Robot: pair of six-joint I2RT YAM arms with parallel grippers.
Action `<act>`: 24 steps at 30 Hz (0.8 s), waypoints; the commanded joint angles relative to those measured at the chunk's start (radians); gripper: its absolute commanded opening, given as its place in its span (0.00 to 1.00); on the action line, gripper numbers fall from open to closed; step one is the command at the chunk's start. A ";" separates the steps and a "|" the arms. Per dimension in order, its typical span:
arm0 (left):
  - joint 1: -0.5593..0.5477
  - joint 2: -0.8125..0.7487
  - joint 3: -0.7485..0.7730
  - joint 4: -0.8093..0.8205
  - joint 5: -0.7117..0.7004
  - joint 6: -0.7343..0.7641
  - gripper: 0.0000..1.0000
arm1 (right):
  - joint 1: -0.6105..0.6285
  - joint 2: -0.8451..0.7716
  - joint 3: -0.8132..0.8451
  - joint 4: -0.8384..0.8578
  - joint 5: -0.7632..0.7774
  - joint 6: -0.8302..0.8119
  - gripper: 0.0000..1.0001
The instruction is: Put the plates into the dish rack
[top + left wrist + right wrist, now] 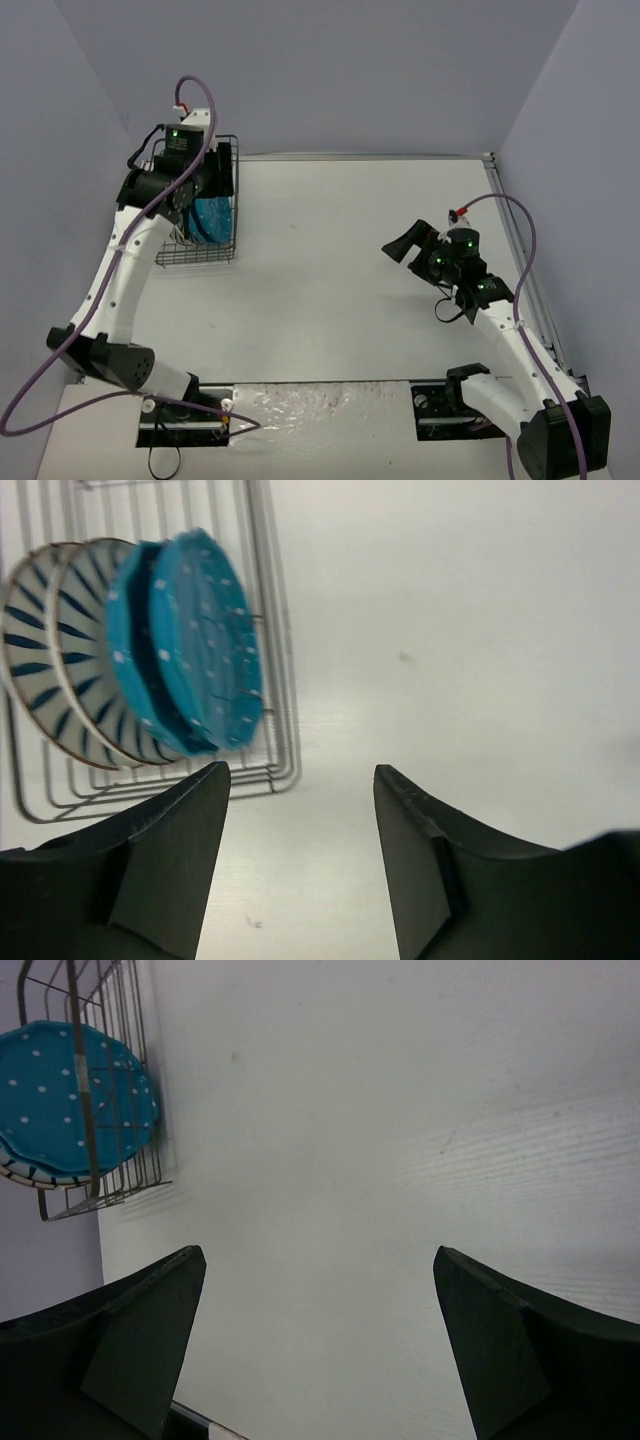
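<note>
Bright, even light; faint shadows

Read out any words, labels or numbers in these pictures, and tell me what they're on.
No text can be read.
The plates carry only dots and stripes, no writing.
A small white tab atop the left arm is too small to read.
</note>
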 commanded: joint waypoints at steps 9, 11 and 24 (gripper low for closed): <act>-0.146 -0.322 -0.370 0.409 0.416 -0.221 0.66 | 0.004 0.086 0.378 0.118 -0.042 -0.139 1.00; -0.163 -0.328 -0.381 0.433 0.422 -0.227 0.70 | 0.004 0.113 0.435 0.118 -0.040 -0.148 1.00; -0.171 -0.317 -0.307 0.469 0.473 -0.269 0.90 | 0.027 0.163 0.592 0.115 0.011 -0.180 1.00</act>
